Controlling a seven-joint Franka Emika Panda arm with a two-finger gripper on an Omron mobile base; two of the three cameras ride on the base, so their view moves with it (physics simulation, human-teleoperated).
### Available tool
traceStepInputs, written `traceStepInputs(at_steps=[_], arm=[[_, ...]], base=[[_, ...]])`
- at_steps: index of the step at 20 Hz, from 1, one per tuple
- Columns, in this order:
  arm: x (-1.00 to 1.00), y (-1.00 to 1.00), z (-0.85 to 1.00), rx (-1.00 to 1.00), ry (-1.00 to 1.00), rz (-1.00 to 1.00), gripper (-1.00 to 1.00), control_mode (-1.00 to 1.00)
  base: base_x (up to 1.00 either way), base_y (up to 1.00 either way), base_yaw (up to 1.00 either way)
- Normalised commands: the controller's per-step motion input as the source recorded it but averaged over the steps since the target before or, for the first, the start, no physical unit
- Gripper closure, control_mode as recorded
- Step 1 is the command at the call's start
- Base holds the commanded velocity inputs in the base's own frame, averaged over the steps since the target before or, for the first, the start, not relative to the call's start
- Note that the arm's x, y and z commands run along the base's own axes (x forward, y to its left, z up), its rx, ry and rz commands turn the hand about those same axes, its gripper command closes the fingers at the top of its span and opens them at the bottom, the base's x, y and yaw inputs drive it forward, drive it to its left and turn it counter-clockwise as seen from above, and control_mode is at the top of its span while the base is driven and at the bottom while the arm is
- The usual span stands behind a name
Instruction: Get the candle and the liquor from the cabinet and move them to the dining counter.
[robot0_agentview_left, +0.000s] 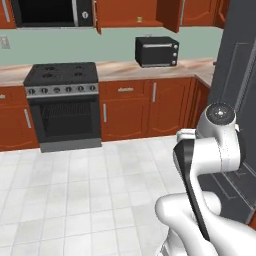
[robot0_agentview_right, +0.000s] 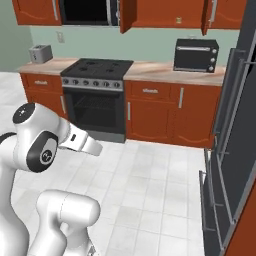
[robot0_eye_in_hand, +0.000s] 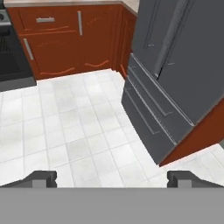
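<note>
On the far wall, the cabinet (robot0_agentview_left: 132, 12) is seen with both doors swung open, above the marble-look table (robot0_agentview_left: 150, 70) that carries a black toaster oven (robot0_agentview_left: 156, 51). Inside the cabinet, a tiny yellowish object, apparently the candle (robot0_agentview_left: 139, 19), is seen on the shelf; in the right base view it appears as a small gold spot (robot0_agentview_right: 178, 20). The liquor bottle cannot be made out in the cabinet.

To the left of the toaster oven, a black stove (robot0_agentview_left: 62, 102) with an oven door is set between red-brown lower cabinets (robot0_agentview_left: 145, 107). A microwave (robot0_agentview_left: 50, 12) is mounted above the stove. A small silver toaster (robot0_agentview_right: 40, 53) is seen at the far left of the table in the right base view. A dark grey refrigerator (robot0_eye_in_hand: 175, 74) is placed at the right, well apart from the stove.

Over the white tiled floor (robot0_eye_in_hand: 74, 127), the hand (robot0_eye_in_hand: 113, 179) is held with its fingers (robot0_eye_in_hand: 41, 178) spread wide apart, nothing between them. It is well apart from the cabinet.
</note>
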Motion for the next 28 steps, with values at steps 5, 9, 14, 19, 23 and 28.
traceStepInputs(at_steps=[5,9,14,19,23,28], arm=[[0.0,0.0,0.0,0.0,0.0,0.0,-1.0,1.0],[0.0,0.0,0.0,0.0,0.0,0.0,-1.0,1.0],[0.0,0.0,0.0,0.0,0.0,0.0,-1.0,1.0],[0.0,0.0,0.0,0.0,0.0,0.0,-1.0,1.0],[0.0,0.0,0.0,0.0,0.0,0.0,-1.0,1.0],[0.0,0.0,0.0,0.0,0.0,0.0,-1.0,1.0]], base=[[0.72,-0.38,0.09],[0.71,-0.4,0.06],[0.71,-0.43,0.01],[0.7,-0.41,0.0],[0.77,-0.36,0.01],[0.85,-0.24,0.01]])
